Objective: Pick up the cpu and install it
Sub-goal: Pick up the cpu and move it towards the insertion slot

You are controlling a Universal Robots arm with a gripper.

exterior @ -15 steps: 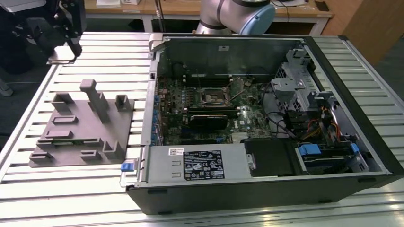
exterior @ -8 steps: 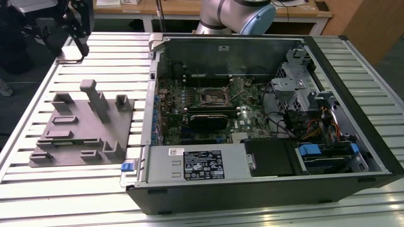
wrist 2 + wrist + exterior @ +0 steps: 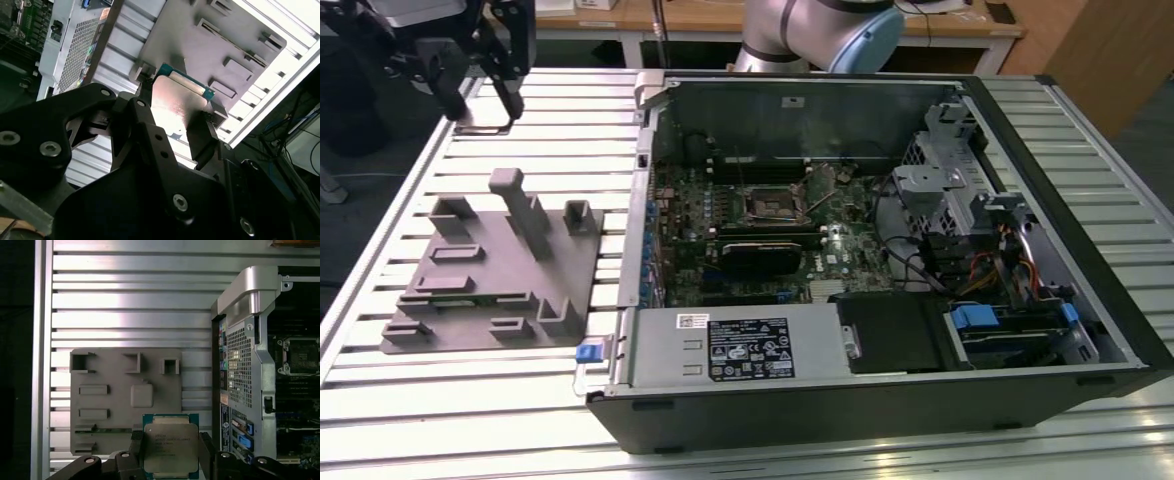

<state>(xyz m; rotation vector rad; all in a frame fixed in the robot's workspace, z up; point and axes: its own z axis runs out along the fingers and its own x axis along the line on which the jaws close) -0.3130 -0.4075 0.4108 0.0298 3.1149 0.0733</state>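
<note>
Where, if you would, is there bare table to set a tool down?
Bare table runs along the exterior view's bottom, below the fixture and case, and between the fixture and the gripper. Inside the case is crowded.

the gripper (image 3: 480,112) is seen high at the exterior view's far left, its black body held above two dark fingers (image 3: 454,100) that are pointed straight down. a silver arm joint (image 3: 834,35) with a pale blue cap is seen at the middle of the far edge. in both wrist views the two fingers are pressed from opposite sides against the cpu (image 3: 170,450), which is gripped by its edges and held level, its metal top turned towards the first wrist camera. black linkage bars (image 3: 150,135) studded with screws are seen behind the fingers.
</note>
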